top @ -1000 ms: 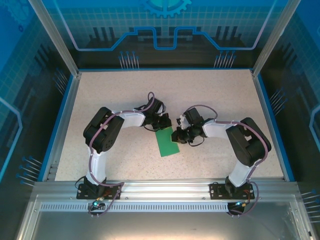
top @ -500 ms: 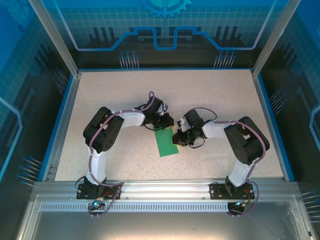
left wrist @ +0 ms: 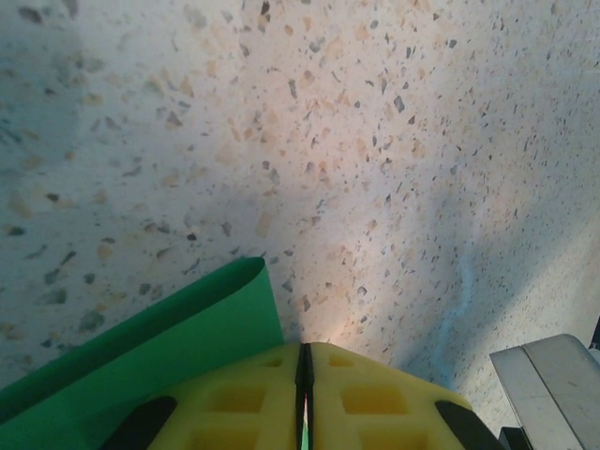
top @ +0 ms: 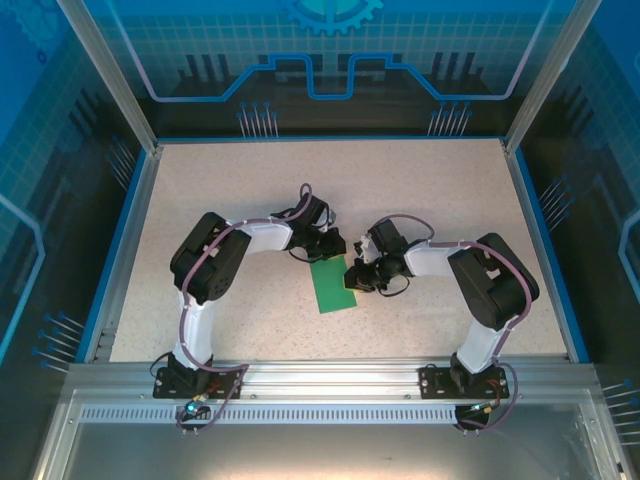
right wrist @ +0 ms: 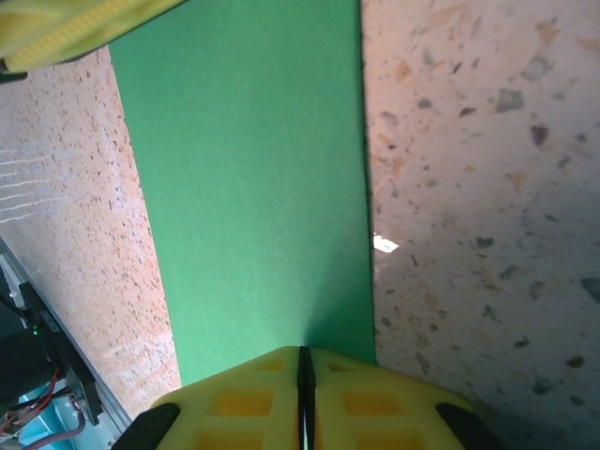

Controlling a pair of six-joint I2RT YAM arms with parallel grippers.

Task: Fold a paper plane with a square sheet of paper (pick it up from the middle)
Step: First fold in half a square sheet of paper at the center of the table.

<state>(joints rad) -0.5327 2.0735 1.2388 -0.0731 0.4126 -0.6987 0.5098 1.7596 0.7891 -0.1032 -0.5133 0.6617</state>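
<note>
- The square sheet of paper (top: 333, 285), plain green, is creased down to a narrow oblong. It lies near the middle of the counter (top: 420, 190), slightly askew, with its long sides running away from the arm bases.
- In the left wrist view the paper's (left wrist: 169, 356) edge curls up off the speckled surface (left wrist: 375, 141) beside the yellow fingers.
- In the right wrist view the paper (right wrist: 253, 187) stretches flat away from the fingertips. A thin shadow runs along its right edge on the counter (right wrist: 469, 187).
- The left gripper (top: 325, 250) sits at the far short edge of the paper. Its yellow fingers (left wrist: 303, 349) are nearly closed, and a green sliver shows in the slit, so it is pinching the paper.
- The right gripper (top: 355, 275) is at the paper's right long edge. Its tips (right wrist: 300, 354) are nearly closed, and the paper runs straight out from them, so it looks clamped there.
- The left gripper's yellow finger (right wrist: 66, 33) shows at the paper's far corner in the right wrist view.
- The two grippers are near each other, one at each of two adjacent edges of the paper.
- The left arm (top: 205, 265) and right arm (top: 490, 285) bend inward from an aluminium rail (top: 330, 375) at the near edge.
</note>
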